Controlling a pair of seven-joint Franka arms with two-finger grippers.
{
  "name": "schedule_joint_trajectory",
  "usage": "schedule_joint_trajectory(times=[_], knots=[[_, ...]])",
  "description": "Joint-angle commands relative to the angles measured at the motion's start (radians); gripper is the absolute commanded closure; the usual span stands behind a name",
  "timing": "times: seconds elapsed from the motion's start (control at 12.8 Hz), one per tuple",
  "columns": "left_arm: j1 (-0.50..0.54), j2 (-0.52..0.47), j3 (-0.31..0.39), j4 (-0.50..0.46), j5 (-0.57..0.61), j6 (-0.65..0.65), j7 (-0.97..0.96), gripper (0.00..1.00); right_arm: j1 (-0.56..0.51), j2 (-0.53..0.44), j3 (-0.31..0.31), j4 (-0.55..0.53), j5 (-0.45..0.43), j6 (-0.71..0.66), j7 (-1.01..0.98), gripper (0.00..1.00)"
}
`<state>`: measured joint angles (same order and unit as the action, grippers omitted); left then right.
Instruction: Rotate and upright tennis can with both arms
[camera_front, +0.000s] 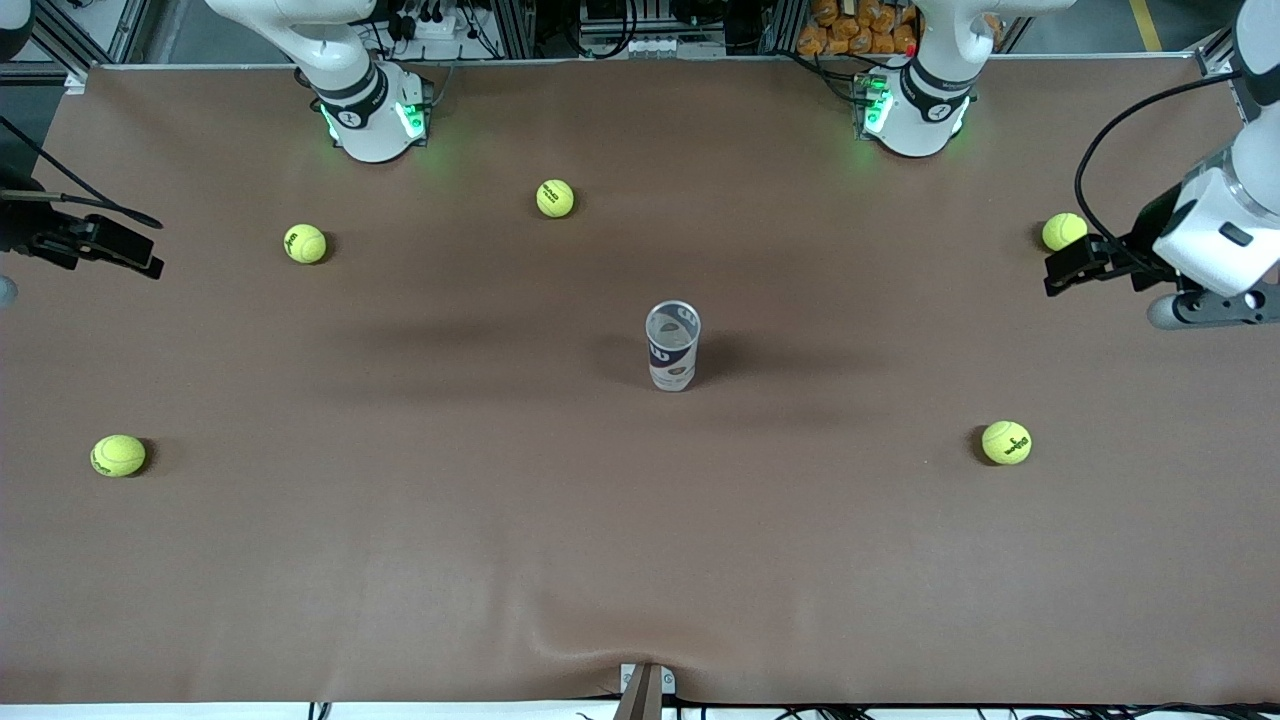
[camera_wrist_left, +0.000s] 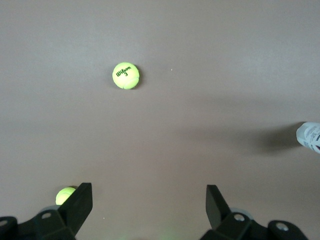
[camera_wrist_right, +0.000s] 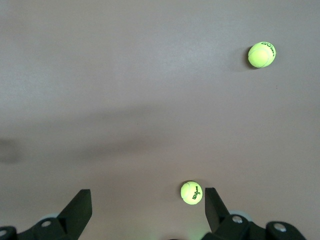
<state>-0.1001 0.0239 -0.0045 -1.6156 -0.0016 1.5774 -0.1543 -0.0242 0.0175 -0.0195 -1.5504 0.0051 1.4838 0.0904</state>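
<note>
The tennis can (camera_front: 673, 345) stands upright in the middle of the table, its clear body and navy label showing and its open rim up. Its edge also shows in the left wrist view (camera_wrist_left: 311, 138). My left gripper (camera_front: 1052, 270) is open and empty, up over the left arm's end of the table beside a tennis ball, well clear of the can. My right gripper (camera_front: 125, 247) is open and empty over the right arm's end of the table. In the wrist views, the left gripper (camera_wrist_left: 150, 205) and the right gripper (camera_wrist_right: 148, 207) each hold nothing between their jaws.
Several yellow-green tennis balls lie scattered on the brown table: two near the bases (camera_front: 555, 198) (camera_front: 305, 243), one by the left gripper (camera_front: 1063, 231), two nearer the front camera (camera_front: 118, 455) (camera_front: 1006, 442). The wrist views show balls too (camera_wrist_left: 125, 75) (camera_wrist_right: 192, 192).
</note>
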Motion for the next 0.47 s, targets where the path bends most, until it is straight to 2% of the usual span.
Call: schedule_joint_trajectory(times=[0.0, 0.24, 0.39], knots=[[0.019, -0.084, -0.006, -0.092, -0.012, 0.03, 0.012, 0.0, 0.024, -0.002, -0.013, 0.015, 0.009, -0.016, 0.017, 0.0], [0.022, -0.087, -0.011, -0.061, 0.005, -0.016, 0.01, 0.0, 0.029, -0.002, -0.01, 0.016, 0.01, -0.005, 0.017, 0.0], [0.016, -0.099, -0.018, -0.056, 0.064, -0.016, 0.012, 0.0, 0.026, -0.002, -0.01, 0.016, 0.009, -0.014, 0.015, 0.0]])
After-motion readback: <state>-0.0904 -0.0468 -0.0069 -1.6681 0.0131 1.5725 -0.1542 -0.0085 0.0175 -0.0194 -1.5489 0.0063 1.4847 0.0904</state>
